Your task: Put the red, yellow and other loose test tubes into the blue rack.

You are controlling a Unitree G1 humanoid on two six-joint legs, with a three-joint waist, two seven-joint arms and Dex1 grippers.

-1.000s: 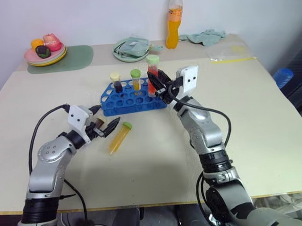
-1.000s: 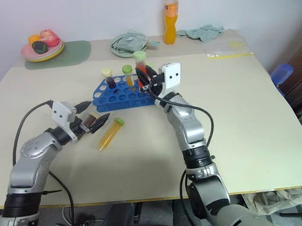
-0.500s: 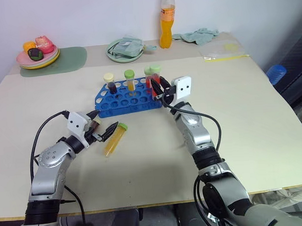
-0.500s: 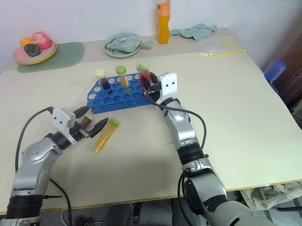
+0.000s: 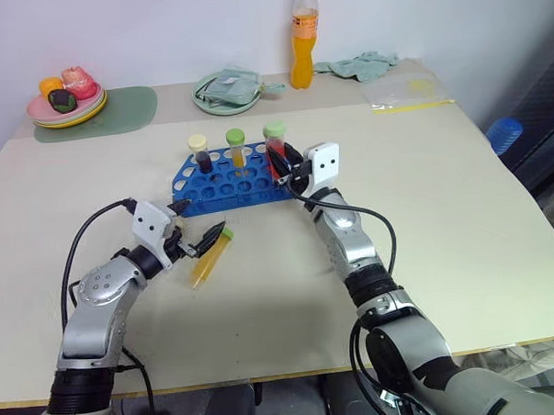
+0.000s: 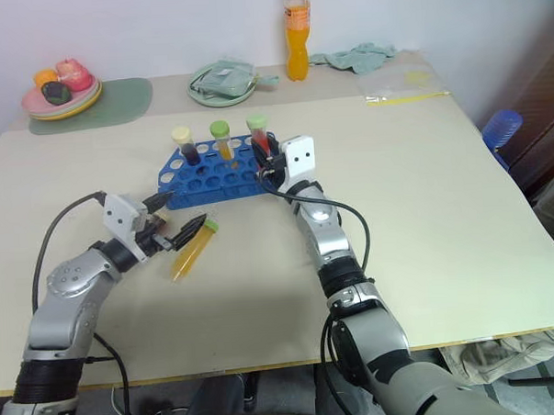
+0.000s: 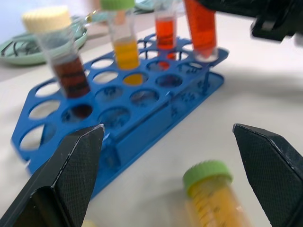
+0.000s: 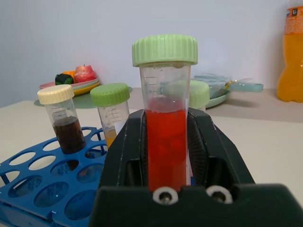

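The blue rack (image 5: 223,184) stands mid-table with a brown cream-capped tube (image 5: 199,152), a yellow green-capped tube (image 5: 235,146) and a red tube (image 7: 165,29) upright in it. My right gripper (image 5: 282,163) is shut on another red test tube (image 8: 164,151) with a green cap, held upright with its lower end at a hole on the rack's right end. A loose yellow test tube (image 5: 211,256) lies on the table in front of the rack. My left gripper (image 5: 195,225) is open just beside its green cap (image 7: 207,173), not touching it.
Along the table's far edge stand an orange drink bottle (image 5: 304,36), a green plate (image 5: 226,90) with a cloth on it, a plate of fruit (image 5: 62,97) on a green mat and a crumpled cloth (image 5: 363,64). A plastic bag (image 5: 410,91) lies far right.
My right gripper has come down and forward with the red tube, from above the rack to its right end. The left gripper has stayed by the yellow tube. The camera view has shifted.
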